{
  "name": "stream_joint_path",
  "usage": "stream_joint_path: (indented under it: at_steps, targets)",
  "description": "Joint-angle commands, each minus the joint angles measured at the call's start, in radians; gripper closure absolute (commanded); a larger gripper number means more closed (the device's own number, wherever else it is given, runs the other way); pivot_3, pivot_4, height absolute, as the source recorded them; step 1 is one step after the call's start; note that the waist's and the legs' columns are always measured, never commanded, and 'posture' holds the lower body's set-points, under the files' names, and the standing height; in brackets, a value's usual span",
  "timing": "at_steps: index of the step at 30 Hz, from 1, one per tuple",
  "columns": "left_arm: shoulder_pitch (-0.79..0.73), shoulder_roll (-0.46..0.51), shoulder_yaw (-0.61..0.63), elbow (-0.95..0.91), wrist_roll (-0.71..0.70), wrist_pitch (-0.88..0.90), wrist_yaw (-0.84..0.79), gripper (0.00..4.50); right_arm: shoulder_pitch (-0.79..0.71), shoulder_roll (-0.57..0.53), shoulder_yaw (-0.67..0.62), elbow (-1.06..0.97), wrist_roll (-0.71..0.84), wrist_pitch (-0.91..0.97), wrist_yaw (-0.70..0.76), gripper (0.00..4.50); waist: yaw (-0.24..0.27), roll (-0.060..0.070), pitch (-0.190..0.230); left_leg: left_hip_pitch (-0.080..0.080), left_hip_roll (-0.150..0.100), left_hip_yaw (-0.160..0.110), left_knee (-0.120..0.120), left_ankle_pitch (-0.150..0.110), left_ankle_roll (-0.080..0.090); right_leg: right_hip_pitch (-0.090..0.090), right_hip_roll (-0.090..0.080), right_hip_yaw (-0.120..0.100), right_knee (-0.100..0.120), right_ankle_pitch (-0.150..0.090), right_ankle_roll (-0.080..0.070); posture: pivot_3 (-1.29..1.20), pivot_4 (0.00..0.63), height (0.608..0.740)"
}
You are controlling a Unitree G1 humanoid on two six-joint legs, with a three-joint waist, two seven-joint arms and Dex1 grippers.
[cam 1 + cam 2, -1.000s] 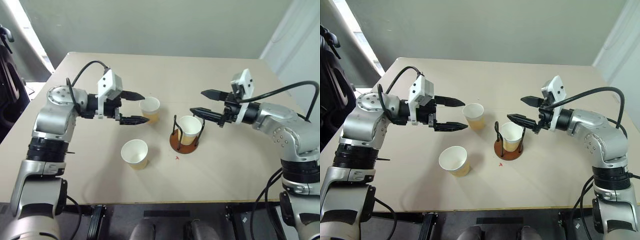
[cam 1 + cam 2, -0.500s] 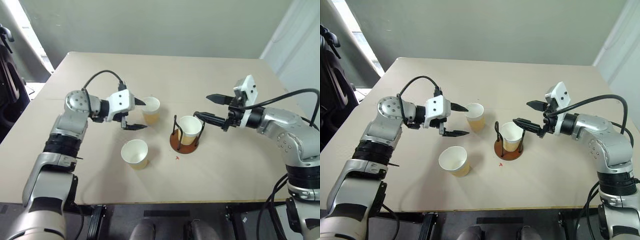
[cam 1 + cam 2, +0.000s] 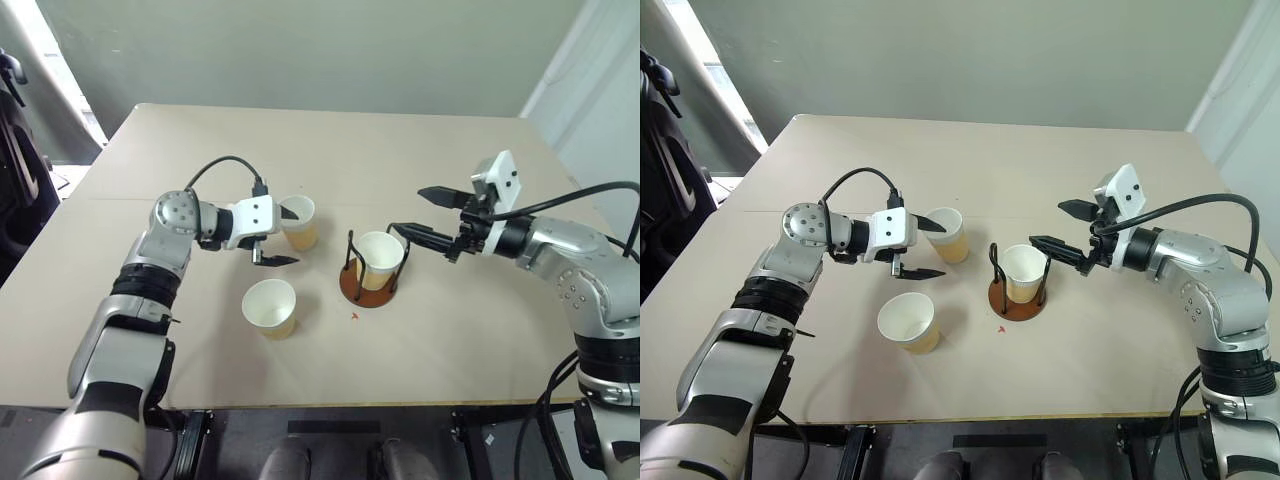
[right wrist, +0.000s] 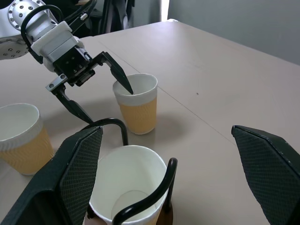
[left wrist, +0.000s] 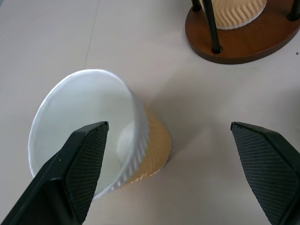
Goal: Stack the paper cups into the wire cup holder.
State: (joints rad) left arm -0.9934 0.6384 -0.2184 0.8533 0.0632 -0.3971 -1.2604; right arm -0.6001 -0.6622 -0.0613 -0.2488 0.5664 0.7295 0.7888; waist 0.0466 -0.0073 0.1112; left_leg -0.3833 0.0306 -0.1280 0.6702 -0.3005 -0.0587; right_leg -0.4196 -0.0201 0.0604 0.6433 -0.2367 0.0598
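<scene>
The far paper cup is best taken by its wall — one finger inside the rim, one outside, closed gently so it is not crushed. The left tool is spread wide, angled down over that rim, nothing grasped. The right tool is held level and released beside the wire cup holder (one cup already seated). A third cup stands nearer on the table.
</scene>
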Motion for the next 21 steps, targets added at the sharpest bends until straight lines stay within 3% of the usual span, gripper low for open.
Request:
stream_joint_path:
  at_steps: [1,4,12,21]
  targets:
    - [-0.035,0.004,0.010,0.026,0.011,-0.041,0.010,0.39,-0.003,-0.016,-0.040,-0.042,0.011,-0.007,-0.009,0.00,0.000,0.000,0.000,0.000,0.000,0.000,0.000,0.000,0.000,0.000,0.000,0.000,0.000,0.000,0.000,0.00,0.150,0.740]
    - [-0.040,0.001,0.013,0.042,0.013,-0.052,0.009,1.27,-0.002,-0.015,-0.040,-0.041,0.011,-0.007,-0.011,0.00,0.000,0.000,0.000,0.000,0.000,0.000,0.000,0.000,0.000,0.000,0.000,0.000,0.000,0.000,0.000,0.00,0.150,0.740]
    - [-0.063,-0.007,0.016,0.073,0.012,-0.052,0.007,4.37,0.001,-0.021,-0.039,-0.034,0.010,-0.007,-0.005,0.00,0.001,0.000,0.000,0.000,0.000,0.000,0.000,0.000,0.000,0.000,0.000,0.000,0.000,0.000,0.000,0.00,0.150,0.740]
    - [-0.100,0.010,0.033,0.039,-0.030,0.030,-0.095,4.47,0.008,-0.051,-0.026,-0.017,-0.011,-0.034,0.018,0.00,0.001,0.000,0.000,0.000,0.000,0.000,-0.001,0.000,0.000,-0.001,0.000,0.000,0.000,0.000,0.000,0.00,0.150,0.740]
